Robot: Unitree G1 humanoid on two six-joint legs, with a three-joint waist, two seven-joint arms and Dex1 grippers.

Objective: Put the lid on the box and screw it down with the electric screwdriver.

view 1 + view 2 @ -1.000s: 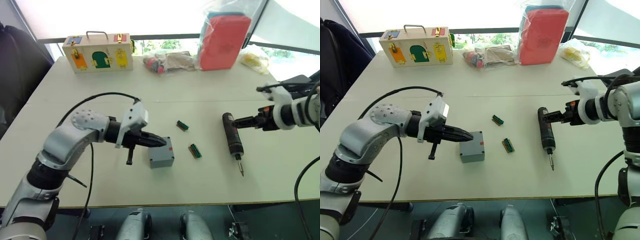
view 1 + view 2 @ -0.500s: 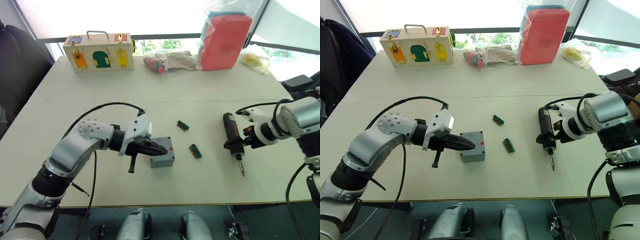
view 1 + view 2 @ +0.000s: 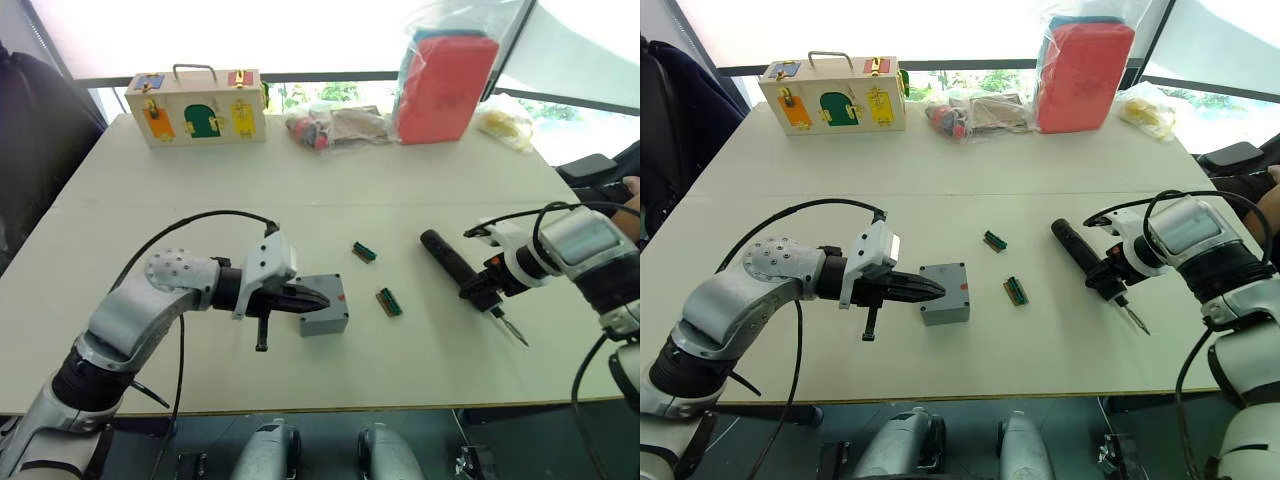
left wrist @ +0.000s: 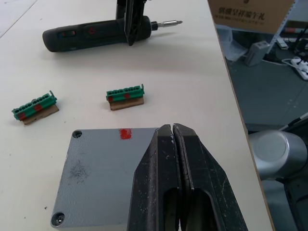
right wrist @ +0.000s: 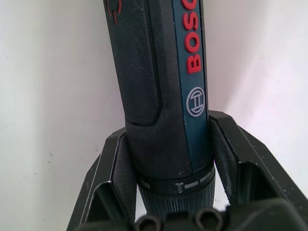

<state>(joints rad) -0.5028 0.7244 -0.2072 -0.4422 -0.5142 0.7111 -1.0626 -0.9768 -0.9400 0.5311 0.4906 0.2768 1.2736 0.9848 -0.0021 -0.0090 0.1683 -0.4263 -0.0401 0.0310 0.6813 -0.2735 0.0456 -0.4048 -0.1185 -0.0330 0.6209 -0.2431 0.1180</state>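
Left arm reaches rightward, elbow bent, its left gripper (image 3: 318, 300) pressed closed, fingers level. Right arm bends inward from the right, its right gripper (image 3: 1110, 282) clamped around a black tool.

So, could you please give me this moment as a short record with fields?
lid: on the box, red mark near one edge
left end effector: shut, tips resting over the lid
right end effector: closed around the electric screwdriver near its bit end
screwdriver: lying diagonally on the table
bit holders: two, between box and screwdriver
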